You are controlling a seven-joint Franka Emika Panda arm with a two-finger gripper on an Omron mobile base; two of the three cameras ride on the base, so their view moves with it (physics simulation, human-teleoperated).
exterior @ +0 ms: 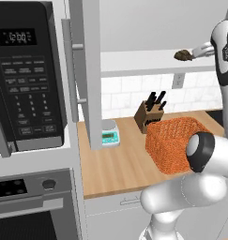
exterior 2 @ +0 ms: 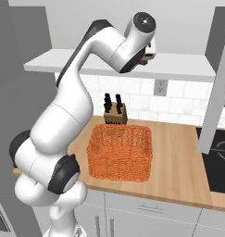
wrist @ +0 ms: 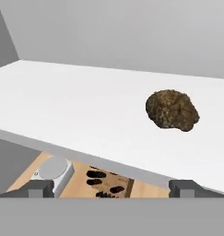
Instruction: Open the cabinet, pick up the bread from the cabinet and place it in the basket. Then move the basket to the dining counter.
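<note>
The cabinet stands open, its left door (exterior: pixel 87 70) swung out edge-on and its right door (exterior 2: pixel 216 83) swung out on the other side. On the white inner shelf (exterior: pixel 143 62) lies the bread (exterior: pixel 183 56), a small dark brown lumpy roll (wrist: pixel 172 109). My gripper (exterior: pixel 195 52) is at shelf height just right of the bread, apart from it. It is open, with its finger tips (wrist: pixel 39 188) wide apart at the shelf's front edge and nothing between them. The orange wicker basket (exterior: pixel 174 143) sits empty on the wooden counter below (exterior 2: pixel 121 150).
A knife block (exterior: pixel 150 115) stands behind the basket against the tiled wall. A small kitchen scale (exterior: pixel 109 133) sits on the counter by the left door. The black microwave (exterior: pixel 26 75) and an oven (exterior: pixel 26 206) are at left, and a dark cooktop (exterior 2: pixel 218 162) at right.
</note>
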